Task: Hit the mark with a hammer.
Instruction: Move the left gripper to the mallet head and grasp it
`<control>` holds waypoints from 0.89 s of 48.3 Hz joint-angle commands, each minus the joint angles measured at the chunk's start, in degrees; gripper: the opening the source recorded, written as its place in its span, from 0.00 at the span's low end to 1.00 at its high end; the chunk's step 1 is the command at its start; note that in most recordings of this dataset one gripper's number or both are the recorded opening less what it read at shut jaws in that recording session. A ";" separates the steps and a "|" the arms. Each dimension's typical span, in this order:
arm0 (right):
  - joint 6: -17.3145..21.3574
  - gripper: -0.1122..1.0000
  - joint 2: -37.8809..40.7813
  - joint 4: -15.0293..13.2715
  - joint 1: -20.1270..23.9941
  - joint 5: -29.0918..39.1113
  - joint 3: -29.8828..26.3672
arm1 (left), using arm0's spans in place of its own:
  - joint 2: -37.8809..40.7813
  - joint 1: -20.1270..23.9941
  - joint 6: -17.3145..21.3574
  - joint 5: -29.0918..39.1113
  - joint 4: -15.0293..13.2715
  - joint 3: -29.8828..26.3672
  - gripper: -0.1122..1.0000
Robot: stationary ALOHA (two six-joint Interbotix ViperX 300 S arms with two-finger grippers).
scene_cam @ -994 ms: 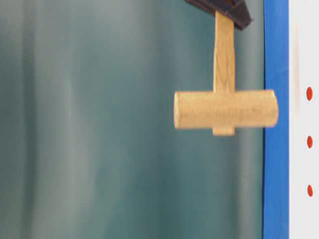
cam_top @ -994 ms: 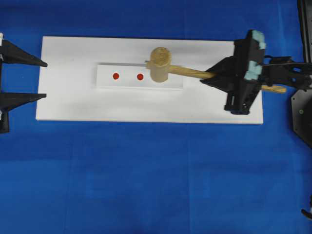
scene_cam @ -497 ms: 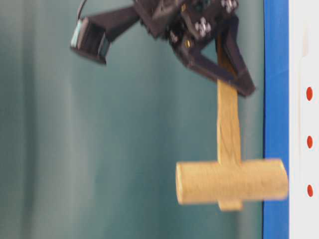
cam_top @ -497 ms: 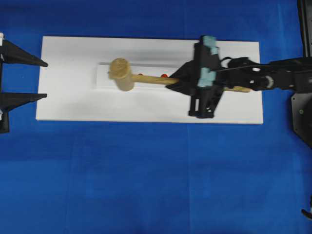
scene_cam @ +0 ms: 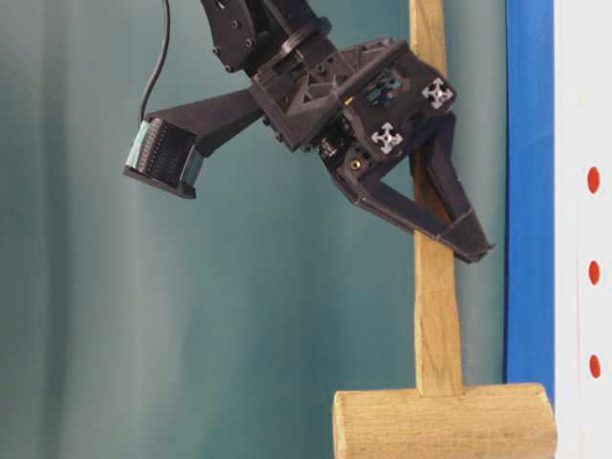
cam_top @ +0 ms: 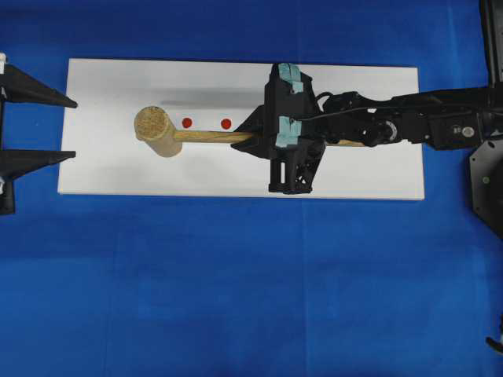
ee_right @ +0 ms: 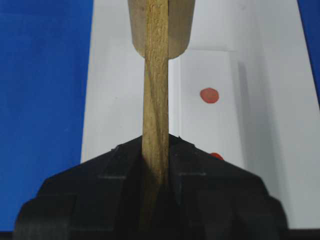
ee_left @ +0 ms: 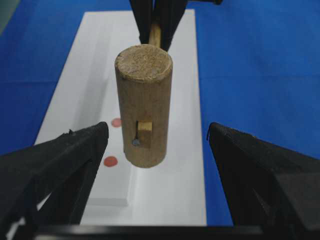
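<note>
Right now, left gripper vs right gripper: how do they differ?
The right gripper is shut on the hammer handle, while the left gripper stands open and holds nothing. The right gripper reaches out over the white board; the left gripper sits at the board's edge, its fingers pointing at the hammer head. Both have black fingers.

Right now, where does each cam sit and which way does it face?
Overhead: above, straight down on the white board; right claw holds the hammer.
Table-level: rotated side view; same claw on the handle.
Left wrist: between open left claw fingers, facing the hammer head.
Right wrist: along the handle from the claw.
All four show the hammer.
</note>
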 commanded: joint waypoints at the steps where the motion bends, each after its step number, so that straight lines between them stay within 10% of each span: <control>1: -0.09 0.12 -0.97 -0.18 0.09 -0.18 -1.76 | 0.44 0.53 0.00 -0.18 -0.09 -0.53 0.81; 43: -0.09 0.12 -0.97 -0.35 0.18 -0.44 -1.85 | 29.79 1.41 -4.57 -25.40 -0.26 -6.15 0.93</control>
